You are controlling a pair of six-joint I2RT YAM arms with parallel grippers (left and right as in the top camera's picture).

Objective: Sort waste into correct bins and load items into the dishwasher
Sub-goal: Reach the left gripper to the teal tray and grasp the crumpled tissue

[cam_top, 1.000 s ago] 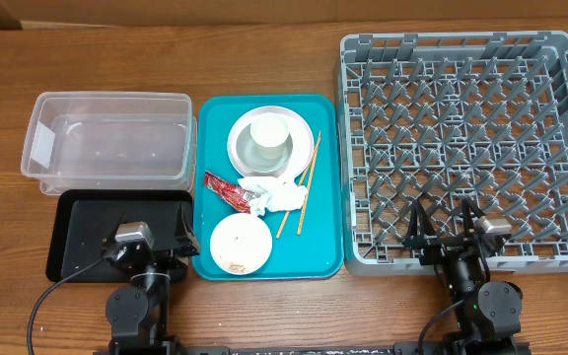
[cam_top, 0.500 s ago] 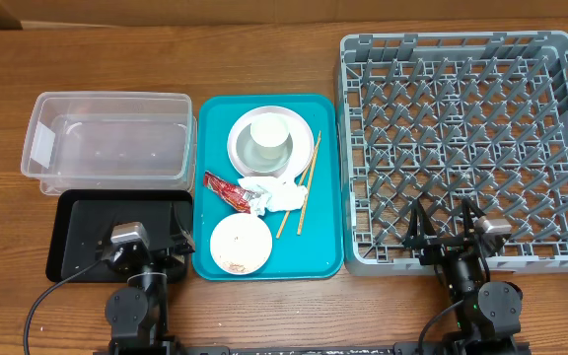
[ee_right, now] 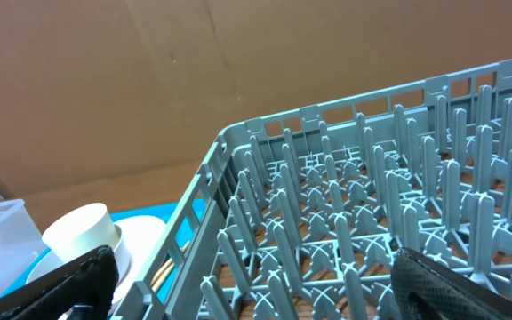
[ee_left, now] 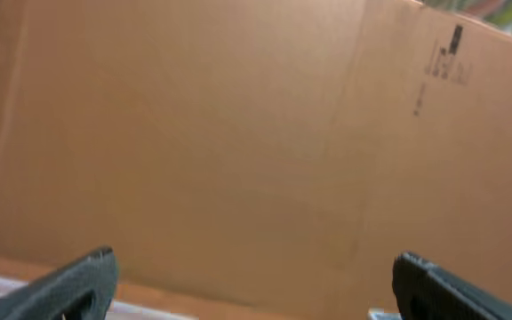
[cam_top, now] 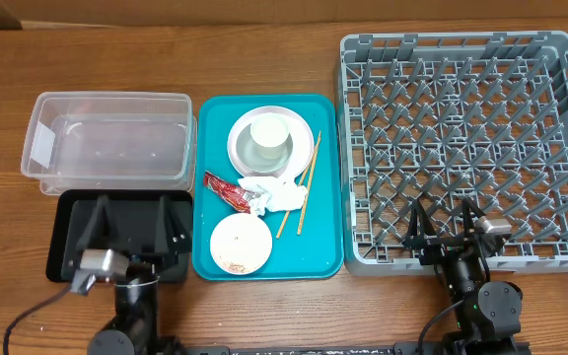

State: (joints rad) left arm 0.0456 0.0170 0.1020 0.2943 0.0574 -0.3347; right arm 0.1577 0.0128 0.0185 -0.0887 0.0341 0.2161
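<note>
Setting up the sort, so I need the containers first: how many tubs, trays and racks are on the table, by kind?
Tubs: 1, the clear tub
Trays: 2, the black tray and the teal tray
Racks: 1, the grey dish rack
Total: 4

Dish rack (ee_right: 238, 135) cropped, right wrist view

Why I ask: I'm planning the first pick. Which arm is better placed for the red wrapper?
Left. The left gripper hangs open over the black tray, right beside the teal tray's side where the wrapper lies. The right gripper, also open, is over the rack, farther away.
</note>
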